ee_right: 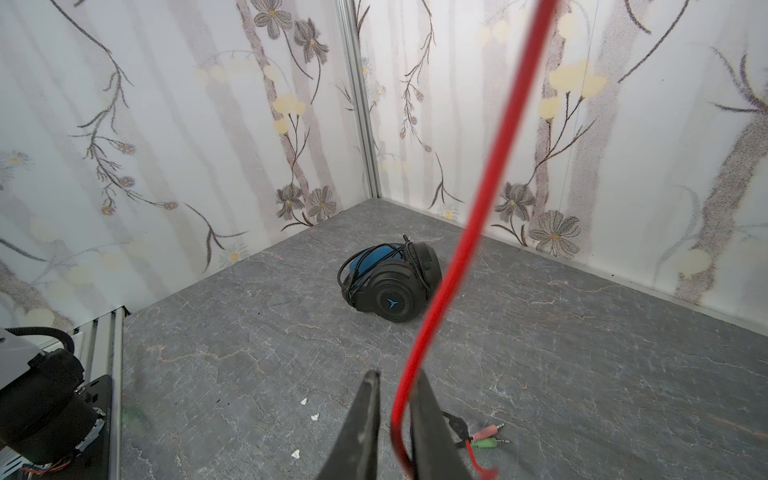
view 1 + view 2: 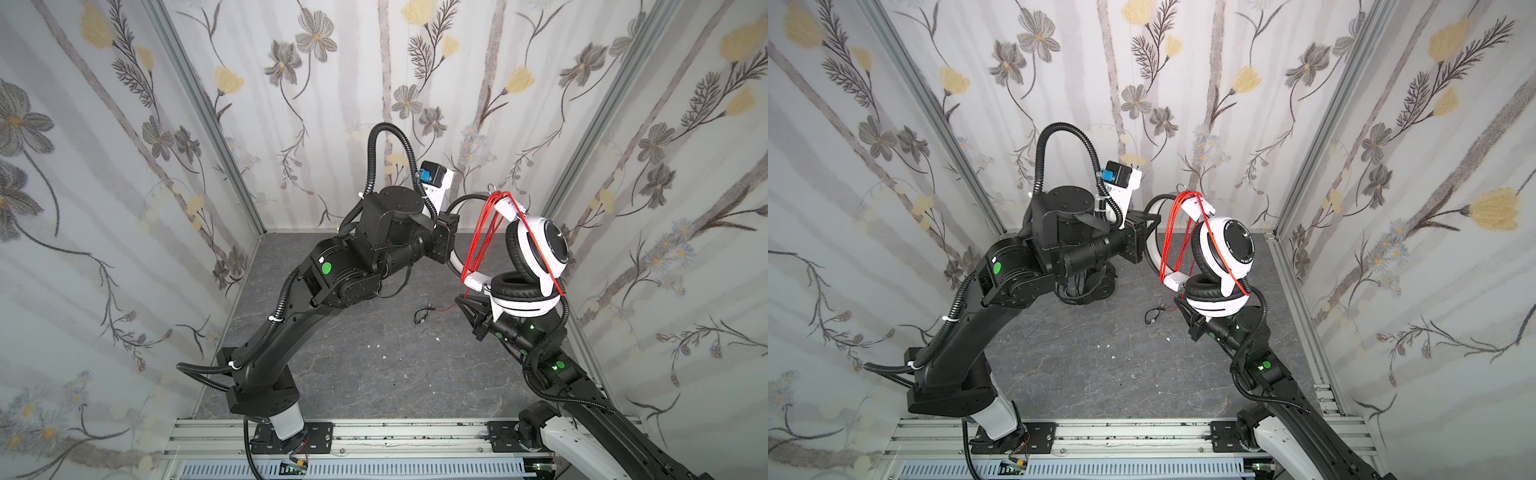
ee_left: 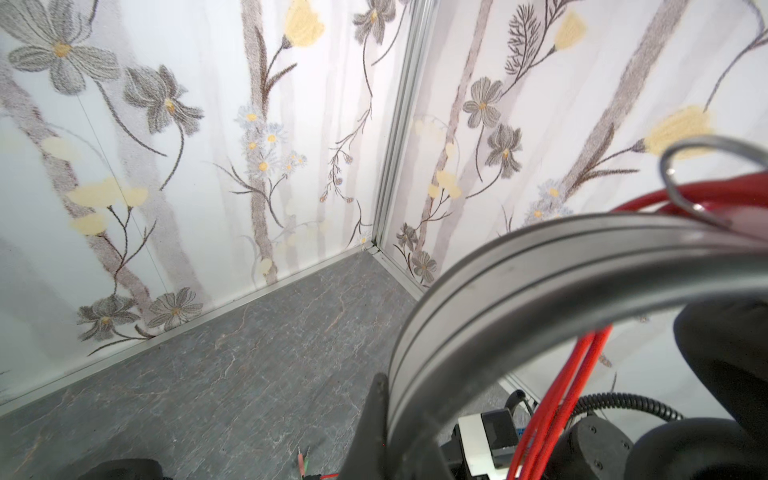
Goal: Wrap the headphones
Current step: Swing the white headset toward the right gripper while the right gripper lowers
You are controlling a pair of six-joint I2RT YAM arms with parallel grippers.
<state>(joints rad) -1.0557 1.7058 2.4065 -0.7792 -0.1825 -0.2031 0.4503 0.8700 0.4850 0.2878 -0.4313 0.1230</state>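
Note:
The white headphones [image 2: 536, 249] [image 2: 1225, 245] hang in the air at the right, with black earpads. Their red cable [image 2: 486, 237] [image 2: 1177, 237] is looped several times around headband and earcups. My left gripper [image 2: 449, 239] [image 2: 1148, 232] [image 3: 395, 415] is shut on the white headband [image 3: 519, 274]. My right gripper [image 2: 469, 303] [image 2: 1187, 307] [image 1: 397, 376] sits just under the lower earcup, jaws narrowly open, with the red cable [image 1: 478, 208] running between them against one finger. The cable's plug end [image 2: 424, 313] [image 1: 486, 436] lies on the floor. The black headphones [image 1: 390, 282] [image 2: 1096, 286] lie wrapped on the floor, mostly hidden under my left arm.
Floral walls [image 2: 124, 208] close in the grey stone-look floor [image 2: 374, 374] on three sides. An aluminium rail [image 2: 395, 432] carrying both arm bases runs along the front edge. Small white crumbs [image 1: 309, 409] are scattered on the floor.

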